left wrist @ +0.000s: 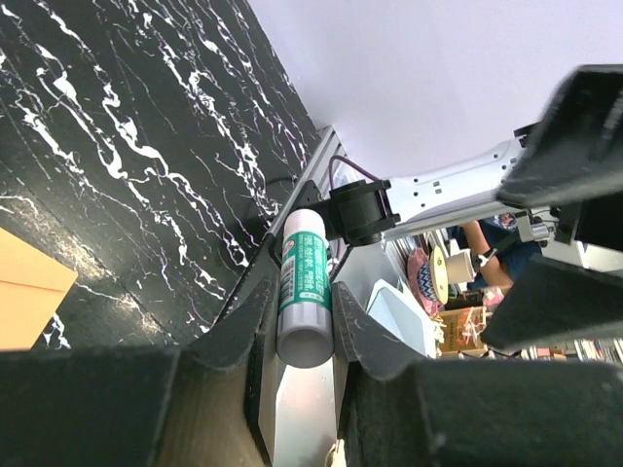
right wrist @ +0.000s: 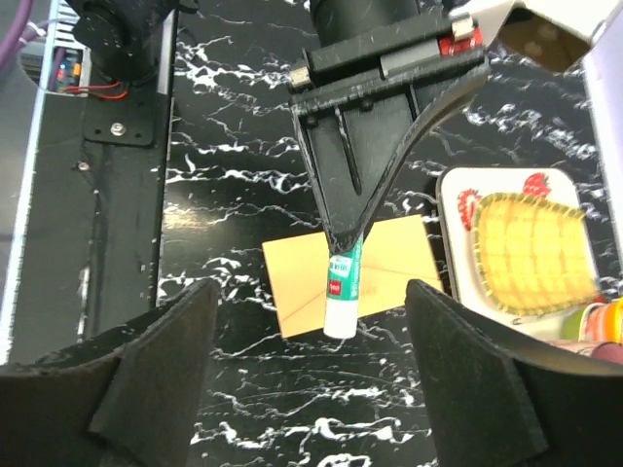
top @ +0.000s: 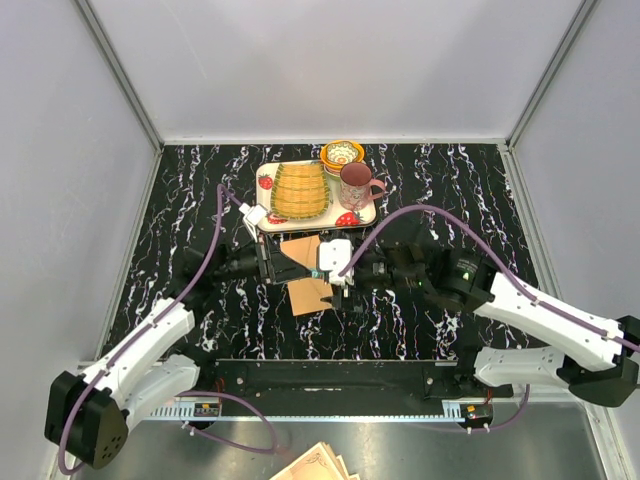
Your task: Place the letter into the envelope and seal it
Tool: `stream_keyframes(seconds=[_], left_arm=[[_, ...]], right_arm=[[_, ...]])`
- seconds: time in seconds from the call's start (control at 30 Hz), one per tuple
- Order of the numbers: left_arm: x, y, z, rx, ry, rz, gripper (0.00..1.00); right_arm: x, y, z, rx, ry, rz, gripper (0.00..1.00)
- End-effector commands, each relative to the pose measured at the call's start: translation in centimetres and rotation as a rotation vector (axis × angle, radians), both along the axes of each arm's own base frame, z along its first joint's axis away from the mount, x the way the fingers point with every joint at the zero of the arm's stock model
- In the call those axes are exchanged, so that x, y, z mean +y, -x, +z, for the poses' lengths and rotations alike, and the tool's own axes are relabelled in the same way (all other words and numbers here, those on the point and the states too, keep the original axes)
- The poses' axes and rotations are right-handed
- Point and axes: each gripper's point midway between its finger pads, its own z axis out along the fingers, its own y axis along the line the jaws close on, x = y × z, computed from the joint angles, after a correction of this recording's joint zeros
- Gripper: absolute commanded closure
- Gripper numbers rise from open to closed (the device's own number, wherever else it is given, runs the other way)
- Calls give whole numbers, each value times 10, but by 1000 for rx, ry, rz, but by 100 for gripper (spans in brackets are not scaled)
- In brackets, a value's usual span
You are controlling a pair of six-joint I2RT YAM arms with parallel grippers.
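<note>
While the left hand [right wrist: 339, 239] pinches a white-and-green glue stick [right wrist: 341, 292] above it, the envelope [right wrist: 394, 258] lies flat on the black, white-veined worktop [right wrist: 243, 146], just beside the strawberry-print tray [right wrist: 444, 243] — smooth orange-tan kraft paper, rectangular, faintly creased. The right hand [right wrist: 307, 389] gapes wide, holding nothing.

- Envelope [top: 309, 293]: its middle was hidden in the top view under the arms' ends. In the left wrist view it was cut off by the left edge. Whether the letter lay inside could not be told.
- Glue stick [left wrist: 305, 292]: the label print was too small to be read.
- Right gripper [right wrist: 311, 292]: its fingers [right wrist: 161, 370] were blurred and cut off at the bottom edge.
- Tray [right wrist: 450, 209]: cut off at the right edge.
- Paper stack [top: 318, 464]: cut off at the near edge.
</note>
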Motion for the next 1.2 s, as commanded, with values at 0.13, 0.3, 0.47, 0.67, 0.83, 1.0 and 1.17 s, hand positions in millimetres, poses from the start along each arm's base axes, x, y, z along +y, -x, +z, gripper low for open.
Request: stream_keyframes(seconds=[0.13,0.3,0.47,0.67,0.83,1.0,1.17], left_arm=[[-3,14,32,-113,41,-75,100],[-8,14,34,-108,40,-78,100],[-11,18,35,-110,50,-91,100],[-12,19,37,-99,67,-93,100],[-14,19,40,-95,77,-97,100],[-16,19,40,-91,78,-101,100],[-16,19,39,-87,77,-98,100]], right_arm=[[-5,12,-21,257,96,16,25],[8,3,-27,287,112,-15,25],[15,-17,-28,255,97,-98,30],[18,-23,-37,242,120,-107,44],[21,-27,-45,216,146,-96,51],[22,-32,-45,185,144,-96,61],[20,-34,-48,156,150,-95,78]])
